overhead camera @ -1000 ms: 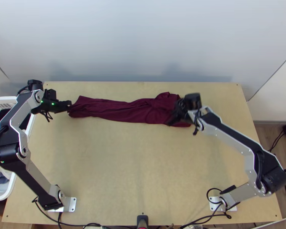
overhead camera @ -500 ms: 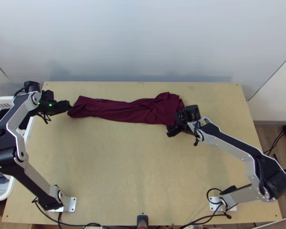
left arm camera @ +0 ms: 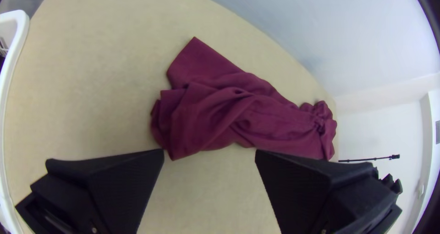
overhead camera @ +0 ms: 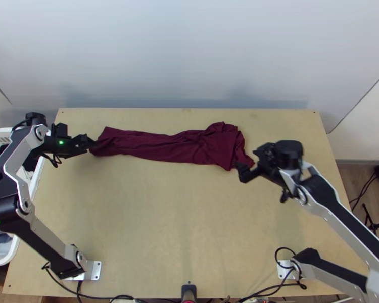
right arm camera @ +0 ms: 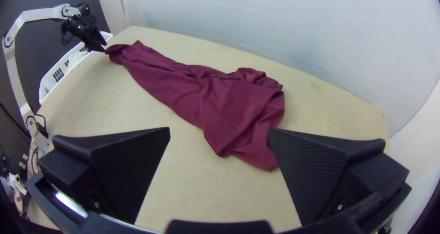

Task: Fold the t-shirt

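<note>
1. The t-shirt (overhead camera: 174, 147) lies in the far part of the wooden tabletop (overhead camera: 189, 227), gathered into a long, creased strip of maroon cloth.
2. Its long axis runs from my left to my right, roughly along the table's far edge, tilted slightly so the right end sits closer to my bases.
3. The strip's narrower end points left; its right end is broader, with loose folds overlapping and a corner angled towards my side. I cannot tell which end is the collar.
4. My left end effector (overhead camera: 92, 143) is spread wide at the shirt's left end, gripping nothing. I cannot tell whether a fingertip touches the cloth.
5. My right end effector (overhead camera: 247, 162) is also wide open and has hold of nothing. It is near the shirt's right end, on the side towards my bases.
6. A white basket (overhead camera: 6, 261) with cloth in it stands beside the tabletop's left edge.
</note>
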Action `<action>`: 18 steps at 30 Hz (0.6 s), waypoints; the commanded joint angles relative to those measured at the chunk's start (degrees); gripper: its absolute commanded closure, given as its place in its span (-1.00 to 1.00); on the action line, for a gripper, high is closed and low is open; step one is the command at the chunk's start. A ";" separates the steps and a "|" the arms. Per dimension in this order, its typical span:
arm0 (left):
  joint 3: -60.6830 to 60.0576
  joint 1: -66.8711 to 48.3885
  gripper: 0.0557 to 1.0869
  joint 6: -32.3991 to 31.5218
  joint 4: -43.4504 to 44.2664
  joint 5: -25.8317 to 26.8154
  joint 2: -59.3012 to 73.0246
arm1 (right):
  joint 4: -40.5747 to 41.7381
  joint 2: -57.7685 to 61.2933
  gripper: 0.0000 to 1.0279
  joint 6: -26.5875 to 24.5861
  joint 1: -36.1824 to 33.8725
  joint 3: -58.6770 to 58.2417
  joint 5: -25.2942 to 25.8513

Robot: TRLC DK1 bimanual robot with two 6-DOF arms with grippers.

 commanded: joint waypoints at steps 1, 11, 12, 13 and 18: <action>3.22 -2.08 -0.88 1.21 -0.05 2.64 5.17 | -9.11 -9.86 -0.94 0.69 -0.16 1.03 -0.13; 13.50 -4.98 -0.88 0.41 3.99 -1.49 15.98 | -15.96 -12.50 -0.94 4.82 -0.07 9.47 -0.13; 14.20 -5.16 -0.88 1.03 4.08 -2.37 16.77 | -15.96 -12.50 -0.94 4.90 -0.07 9.73 -0.13; 14.82 -5.34 -0.88 1.73 4.08 -2.90 17.39 | -15.96 -12.32 -0.94 5.34 -0.07 9.91 -0.13; 16.31 -6.04 -0.88 4.02 3.20 -3.25 19.50 | -15.88 -10.83 -0.94 6.05 -0.16 10.61 -0.13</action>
